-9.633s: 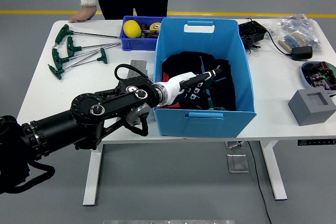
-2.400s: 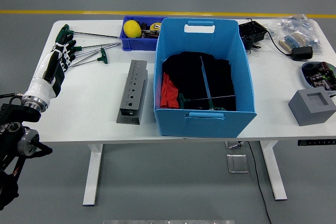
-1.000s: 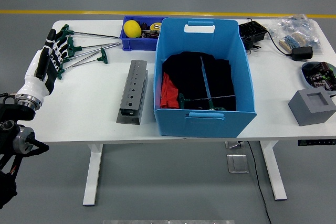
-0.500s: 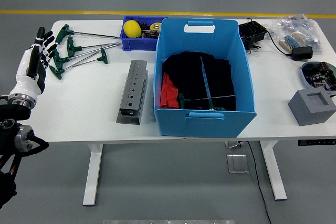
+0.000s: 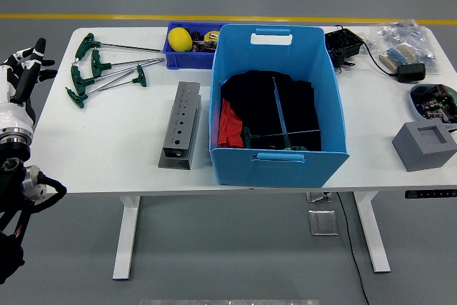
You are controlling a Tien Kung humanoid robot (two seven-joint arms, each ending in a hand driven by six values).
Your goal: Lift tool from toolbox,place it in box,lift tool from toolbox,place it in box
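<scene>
Two green-handled T-wrenches already lie in the blue box, several others wait on the table, and my left hand hangs loosely open, empty.

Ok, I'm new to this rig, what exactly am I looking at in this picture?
One camera, mounted high on the robot, looks down over a white table. At the left edge is the robot's left hand, white with dark fingers, spread and holding nothing, off the table's side. The right arm is out of view. In the middle stands a big blue box with dark cloth and two green-handled T-wrenches inside. More T-wrenches lie at the far left. A grey metal rack lies beside the box, a small blue tray behind it. Odd parts sit at the right.
</scene>
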